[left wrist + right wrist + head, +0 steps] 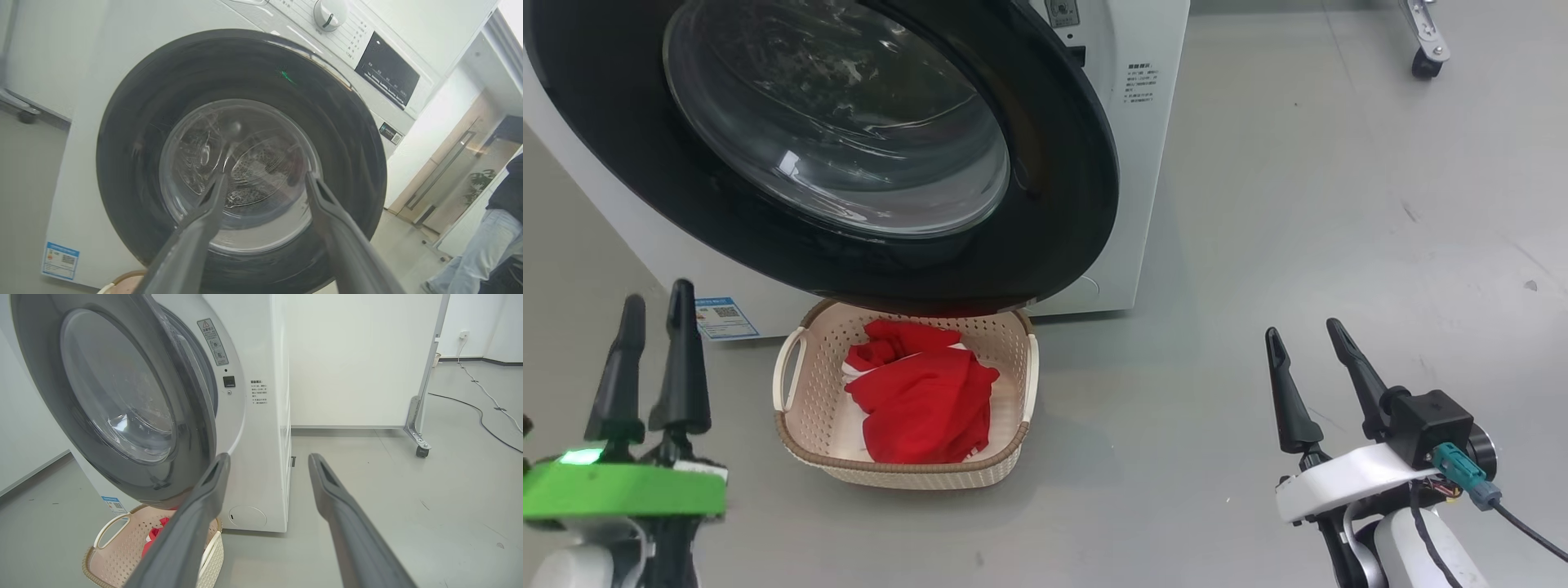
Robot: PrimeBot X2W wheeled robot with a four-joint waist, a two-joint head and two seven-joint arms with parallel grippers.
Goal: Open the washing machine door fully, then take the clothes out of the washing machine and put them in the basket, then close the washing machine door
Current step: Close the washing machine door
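Left gripper [658, 292] and right gripper [1300, 327] both spread open, empty.
We'd push the round black-rimmed glass washing machine door [1062, 188], ajar, squarely on its right rim until it latches.

Ahead of the right pincer [269, 457] the grey floor [367, 490] runs back to a white screen [359, 355]. Up and to the right of that pincer's tips, the screen's metal foot ends in a small black wheel [421, 451] resting on the floor. Farther right, a black cable [481, 418] curves across the floor, and a white cable [486, 392] leads back to a wall socket [463, 334]. Far to the right of the left pincer [266, 176], a person [486, 241] in a dark top and blue jeans is near a glass door [441, 171] with a long bar handle. A green plant [478, 183] shows behind the glass.
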